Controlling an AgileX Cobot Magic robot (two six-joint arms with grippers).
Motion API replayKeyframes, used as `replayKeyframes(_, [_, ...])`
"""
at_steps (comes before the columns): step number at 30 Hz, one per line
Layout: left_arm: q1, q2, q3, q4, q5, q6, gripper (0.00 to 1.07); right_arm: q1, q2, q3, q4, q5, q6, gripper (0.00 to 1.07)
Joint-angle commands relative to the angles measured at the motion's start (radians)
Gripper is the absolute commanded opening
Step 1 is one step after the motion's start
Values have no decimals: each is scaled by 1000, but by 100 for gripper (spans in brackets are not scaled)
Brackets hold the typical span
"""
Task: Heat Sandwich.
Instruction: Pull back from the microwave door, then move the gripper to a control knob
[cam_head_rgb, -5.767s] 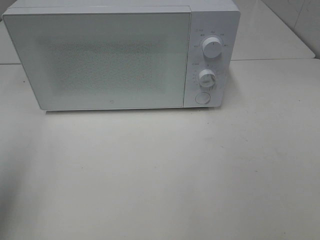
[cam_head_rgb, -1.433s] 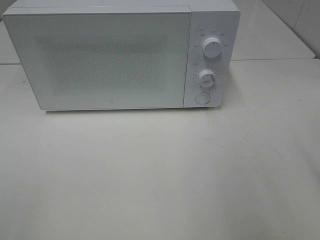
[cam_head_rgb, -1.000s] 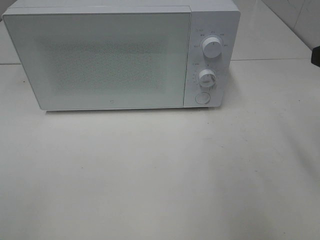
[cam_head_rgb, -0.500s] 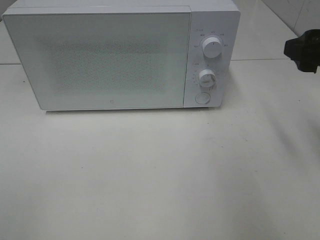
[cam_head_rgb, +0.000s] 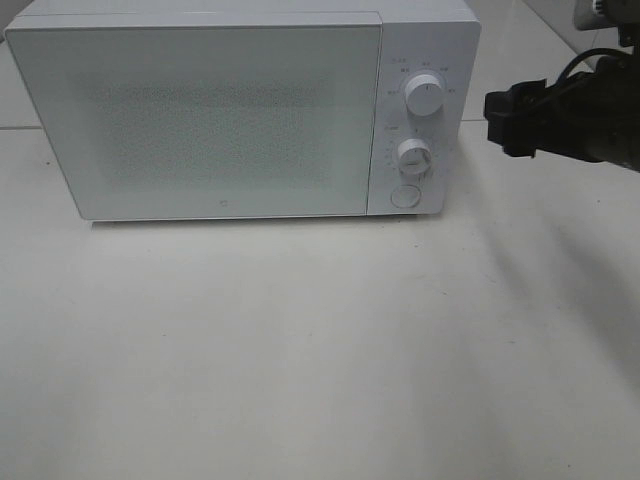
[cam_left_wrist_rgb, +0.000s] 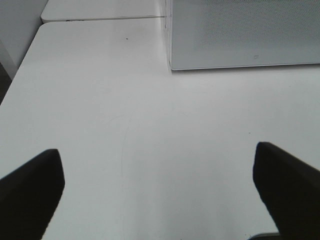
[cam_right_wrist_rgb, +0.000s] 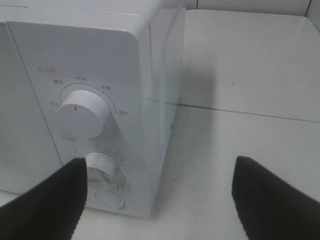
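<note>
Right gripper (cam_head_rgb: 500, 120) hung jaws apart, right of the microwave (cam_head_rgb: 240, 110). I was reaching toward a knob (cam_head_rgb: 424, 97).

A smooth off-white matte counter (cam_head_rgb: 300, 350) fills the high view, meeting a second white slab (cam_head_rgb: 515, 45) at 1 o'clock; their thin dark seam (cam_head_rgb: 18, 127) shows at 10 o'clock. A pale grey wall (cam_head_rgb: 562, 22) edges 1 o'clock, under soft, even light.

Right arm (cam_head_rgb: 590, 125) is held raised, in from the right edge of the counter (cam_head_rgb: 300, 350). Right hand (cam_head_rgb: 503, 120) is pointed leftward, fingers (cam_right_wrist_rgb: 45, 200) spread wide, nothing gripped. Left hand (cam_left_wrist_rgb: 156, 150) is likewise spread, empty, above the counter.
</note>
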Motion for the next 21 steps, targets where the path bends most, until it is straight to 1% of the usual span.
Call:
replayKeyframes(1, [4, -27, 3, -4, -8, -5, 98, 93, 55, -1, 174, -126, -135, 76])
replayKeyframes(2, [4, -27, 3, -4, -8, -5, 98, 93, 55, -1, 174, -126, -135, 76])
replayKeyframes(4, [4, -27, 3, -4, -8, -5, 98, 143, 86, -1, 245, -177, -174, 76])
replayKeyframes(5, [4, -27, 3, -4, -8, -5, 98, 190, 113, -1, 310, -235, -204, 76])
replayKeyframes(7, [4, -27, 3, -4, -8, -5, 98, 228, 138, -1, 357, -281, -221, 76])
replayKeyframes(9, [4, -27, 3, -4, -8, -5, 98, 243, 150, -1, 375, -307, -225, 76])
replayKeyframes(10, [4, -27, 3, -4, -8, -5, 98, 277, 178, -1, 413, -349, -226, 76])
replayKeyframes(12, [4, -27, 3, -4, -8, -5, 98, 291, 191, -1, 426, -365, -226, 76])
replayKeyframes(15, [4, -27, 3, -4, -8, -5, 98, 340, 241, -1, 467, -427, -225, 76])
replayKeyframes(21, [4, -27, 3, -4, -8, -5, 98, 385, 309, -2, 495, -505, -195, 76])
